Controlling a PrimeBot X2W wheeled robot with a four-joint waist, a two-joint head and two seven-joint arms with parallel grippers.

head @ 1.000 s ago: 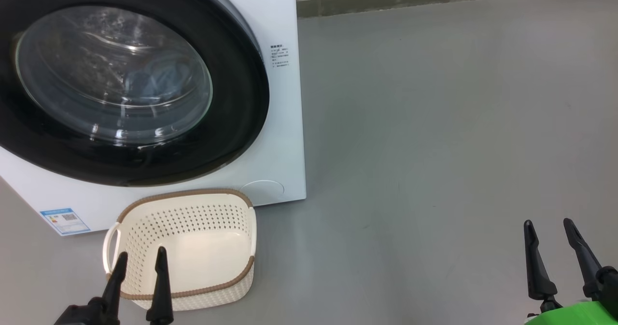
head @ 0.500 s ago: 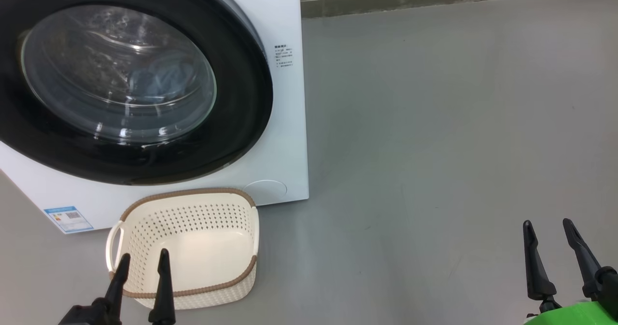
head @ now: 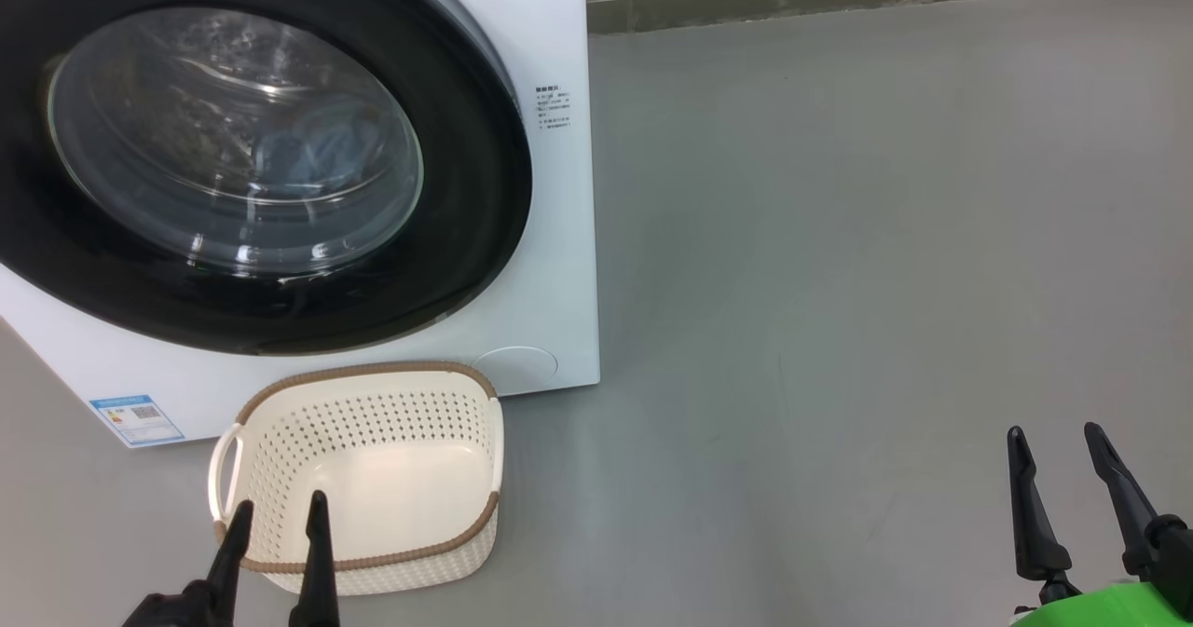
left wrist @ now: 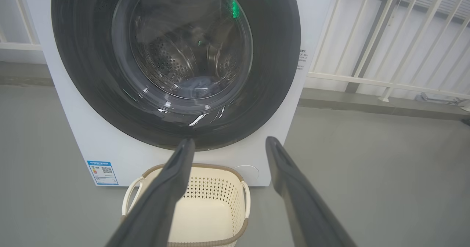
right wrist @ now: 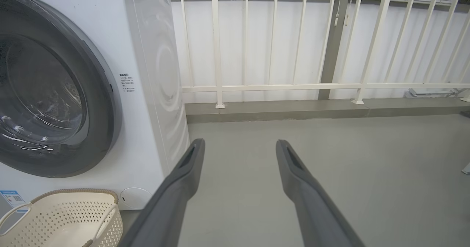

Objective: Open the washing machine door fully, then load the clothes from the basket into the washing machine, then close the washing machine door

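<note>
Black long fingers of the left claw (head: 281, 501) stand apart and hold nothing, with their tips over the near rim of the small cream-white perforated plastic basket (head: 368, 367) with a brown woven-look rim. The right claw (head: 1052, 429) is spread wide too, gripping nothing, above the floor well to the right. The basket stands on the smooth grey floor (head: 839, 236), just before the big white front-loading washing machine (head: 559, 264). Its large round door (head: 471, 189) with glossy black rim is closed. Behind the glass, light blue clothes (head: 312, 156) lie in the drum. Farther, a low grey kerb (right wrist: 312, 109) carries a cream metal railing (right wrist: 271, 87) before a white wall (right wrist: 293, 37).
</note>
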